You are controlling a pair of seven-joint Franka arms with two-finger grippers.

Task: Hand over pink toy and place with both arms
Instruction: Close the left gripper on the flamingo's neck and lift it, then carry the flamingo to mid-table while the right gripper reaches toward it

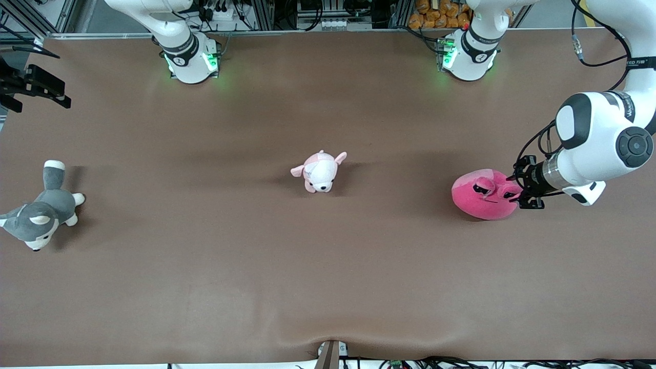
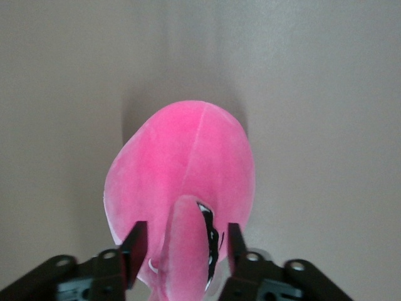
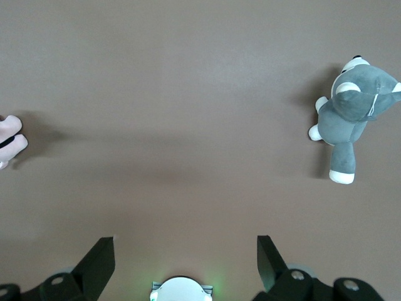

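Left tool (image 2: 182, 248) grasping the pink toy (image 1: 484, 196) at the desk's left-arm end: pinch firmly, lift slowly. Right tool (image 3: 185, 257) waits released above its own end

The work surface is a table (image 1: 328, 287) covered by a matte brown mat that fills nearly the whole front view. Shallow ripples are seen in the mat near the edge nearest the front camera, where a small metal bracket (image 1: 329, 353) is fitted at mid-length. Aluminium framing (image 1: 287, 15), cables and power strips are seen along the edge where the bases stand, together with a pile of orange objects (image 1: 438, 15). Even overhead lighting is indicated by soft shadows.
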